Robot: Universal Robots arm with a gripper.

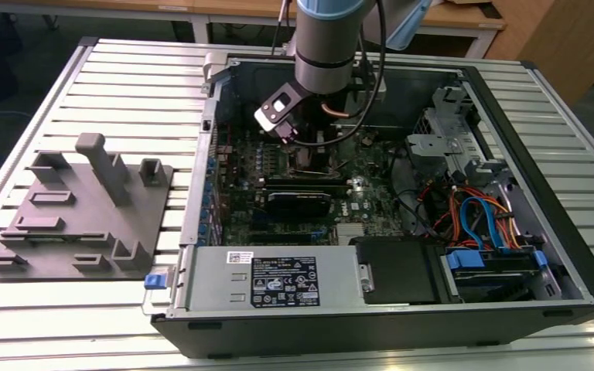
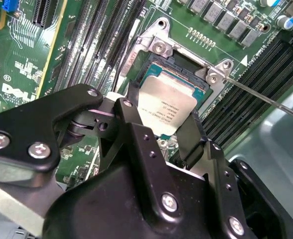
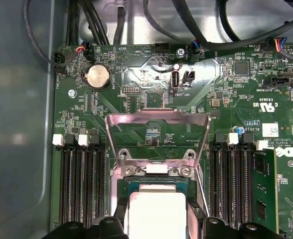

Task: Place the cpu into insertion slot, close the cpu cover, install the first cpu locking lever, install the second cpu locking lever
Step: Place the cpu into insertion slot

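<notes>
Second wrist view puts the gripper [image 2: 159, 118] right over the insertion slot [image 2: 182, 60]. Its two black fingers [image 2: 192, 142] are closed against opposite edges of the cpu [image 2: 169, 102], so the chip looks pinched between them. The cpu lies flat, silver-grey face up, covering most of the insertion slot, and the slot's dark far rim peeks out beyond it. Whether the chip is seated in the slot or hangs just above it, I cannot tell.

I judge the cpu light, thin and stiff, with a smooth metal face that offers little friction. The side edges, where the fingers sit now, seem the right hold. The likelier casualty is the fine pin field I expect beneath: a tilted or sliding chip could bend pins, so it wants to stay level.

In the first wrist view the cpu cover [image 3: 115, 122] stands swung open beyond the insertion slot. A thin lever rod [image 2: 266, 99] runs away from one corner of the slot. Long black memory slots [image 3: 81, 184] flank the slot on the green board [image 3: 221, 89]. In the exterior view the arm [image 1: 333, 46] reaches down into the open computer case [image 1: 586, 263].
</notes>
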